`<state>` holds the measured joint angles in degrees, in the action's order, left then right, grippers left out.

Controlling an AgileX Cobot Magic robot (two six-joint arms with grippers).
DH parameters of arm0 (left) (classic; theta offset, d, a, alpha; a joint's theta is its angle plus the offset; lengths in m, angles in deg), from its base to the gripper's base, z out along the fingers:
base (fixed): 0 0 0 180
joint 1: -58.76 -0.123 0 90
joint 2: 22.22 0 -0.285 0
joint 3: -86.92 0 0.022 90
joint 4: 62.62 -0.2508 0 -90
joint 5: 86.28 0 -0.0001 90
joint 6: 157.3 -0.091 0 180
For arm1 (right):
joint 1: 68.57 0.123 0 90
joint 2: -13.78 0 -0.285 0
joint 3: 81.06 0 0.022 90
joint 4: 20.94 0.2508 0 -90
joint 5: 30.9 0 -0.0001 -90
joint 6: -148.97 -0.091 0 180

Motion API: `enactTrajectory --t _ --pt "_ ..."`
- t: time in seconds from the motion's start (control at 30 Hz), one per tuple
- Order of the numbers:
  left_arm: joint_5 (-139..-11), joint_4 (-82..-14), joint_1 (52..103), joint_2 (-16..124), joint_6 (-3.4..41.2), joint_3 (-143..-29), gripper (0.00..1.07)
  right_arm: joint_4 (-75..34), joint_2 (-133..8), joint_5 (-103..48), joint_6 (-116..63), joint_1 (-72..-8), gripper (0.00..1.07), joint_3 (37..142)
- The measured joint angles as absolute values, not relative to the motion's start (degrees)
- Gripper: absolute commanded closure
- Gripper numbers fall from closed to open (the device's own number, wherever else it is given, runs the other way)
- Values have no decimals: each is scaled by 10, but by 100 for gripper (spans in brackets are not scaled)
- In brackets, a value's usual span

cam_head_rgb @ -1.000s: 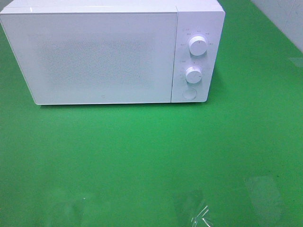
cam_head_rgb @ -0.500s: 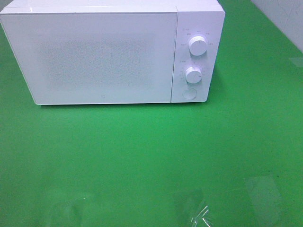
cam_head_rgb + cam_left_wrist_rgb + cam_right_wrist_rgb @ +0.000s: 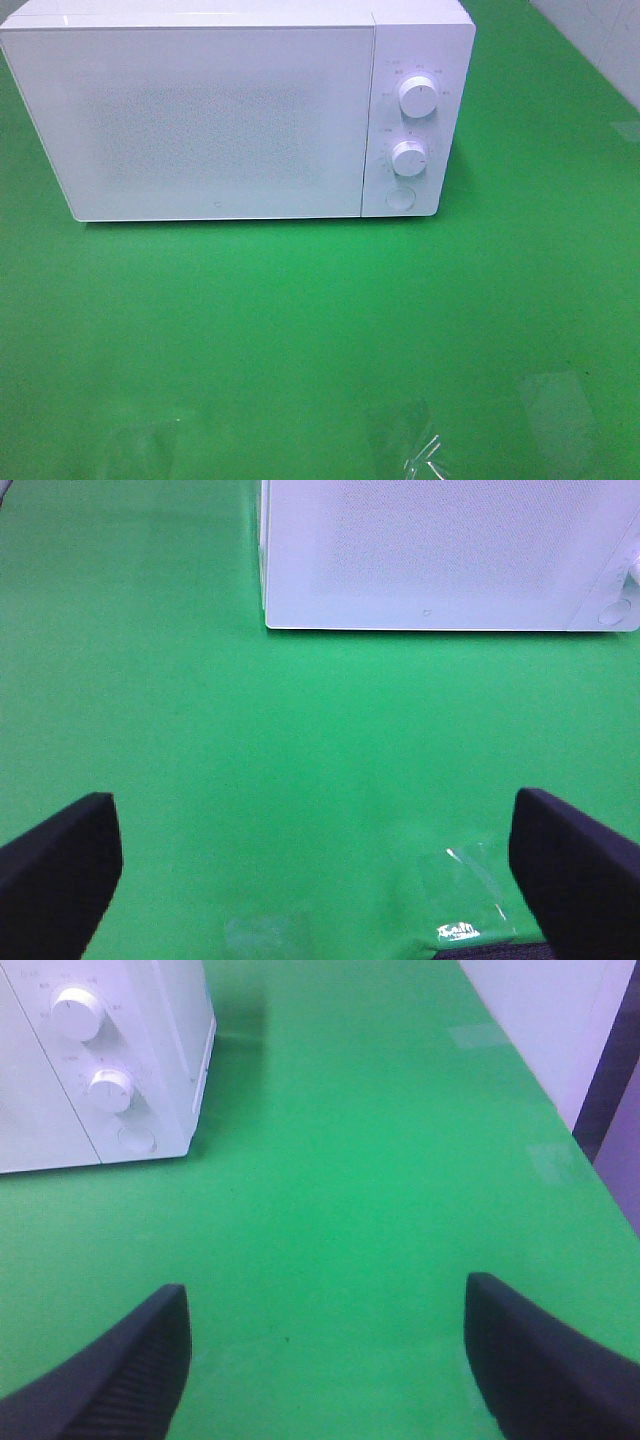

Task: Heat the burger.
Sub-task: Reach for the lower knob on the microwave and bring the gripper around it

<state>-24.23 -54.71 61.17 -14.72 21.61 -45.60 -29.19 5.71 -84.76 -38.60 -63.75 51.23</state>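
Plainly, a white microwave (image 3: 220, 120) stands at the back of the green counter (image 3: 300, 330) with its door closed. Two round knobs, upper (image 3: 417, 97) and lower (image 3: 409, 158), sit above a round button (image 3: 400, 199) on its right panel. The burger shows in no view, so where it lies cannot be told. The left pincer (image 3: 312, 825) hangs over bare counter with its fingers spread wide and nothing between them, and the right pincer (image 3: 325, 1305) is likewise apart and empty. A crinkled scrap of clear film (image 3: 425, 455) lies near the counter's front edge.
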Motion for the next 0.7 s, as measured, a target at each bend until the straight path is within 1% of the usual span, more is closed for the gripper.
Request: enactTrajectory --t 0.1,0.33,0.37,0.53,0.57,0.7 --pt "-242 -547 612 -147 216 -456 9 -298 28 -819 -386 -638 28 516" --pt "-242 -547 612 -147 216 -456 9 -301 -65 -733 -386 -638 29 516" --pt "-242 -547 612 -147 216 -456 9 -301 -90 -698 -386 -638 30 513" --pt "-242 -547 612 -147 216 -456 9 -301 -139 -633 -391 -638 31 500" --pt "-242 -547 612 -147 216 -456 9 -301 -163 -595 -392 -638 31 493" --pt "-242 -547 612 -147 216 -456 9 -301 -196 -546 -395 -638 31 487"
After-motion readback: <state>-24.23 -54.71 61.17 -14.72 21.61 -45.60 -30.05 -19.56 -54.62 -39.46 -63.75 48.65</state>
